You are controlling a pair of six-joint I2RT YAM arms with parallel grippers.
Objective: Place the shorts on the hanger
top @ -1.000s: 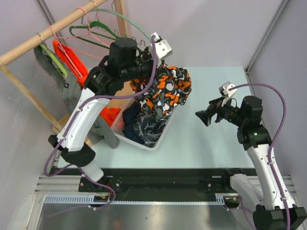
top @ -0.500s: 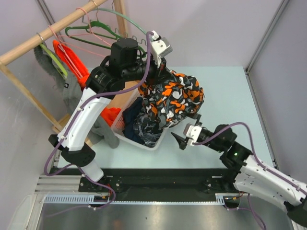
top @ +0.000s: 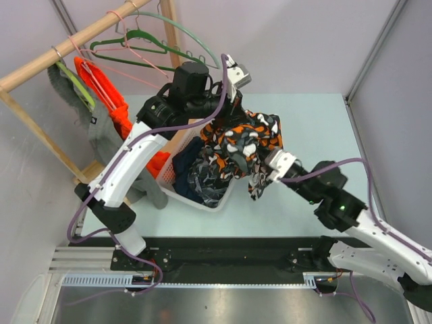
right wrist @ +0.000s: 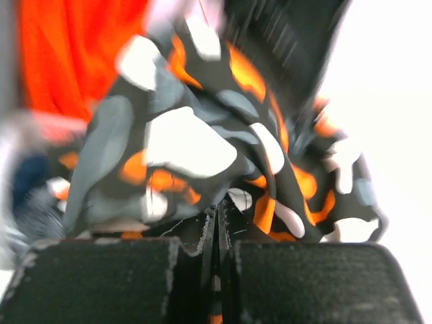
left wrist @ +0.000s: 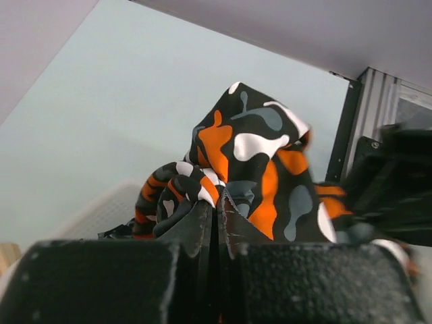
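In the top view, the shorts [top: 239, 145] are held up above the worktop [top: 317, 121], over the right rim of a white basket [top: 217, 200] that is filled with dark clothes. The left tool [top: 231, 108] is clamped on their upper end and the right tool [top: 260, 179] on their lower end. The bunch's long axis runs from the far left tool down and slightly rightward to the near right tool. The cloth is dark, crumpled, and printed with orange, white and grey blobs. Open worktop is seen to the right, as far as the edge by the wall; the left side is crowded by the basket and a slanted wooden rail [top: 61, 50]. The pink wire hanger [top: 152, 59] hangs on that rail, well apart from the shorts. In the left wrist view, the left tool [left wrist: 219, 216] is shut tight with a fold of the shorts [left wrist: 250, 162] pinched between its pads, the cloth rising in a peak beyond them; pale worktop [left wrist: 121, 115] stretches behind. In the right wrist view, which is blurred, the right tool [right wrist: 217, 229] is closed on the shorts [right wrist: 189, 142], and a plain orange garment [right wrist: 67, 54] is seen at upper left.
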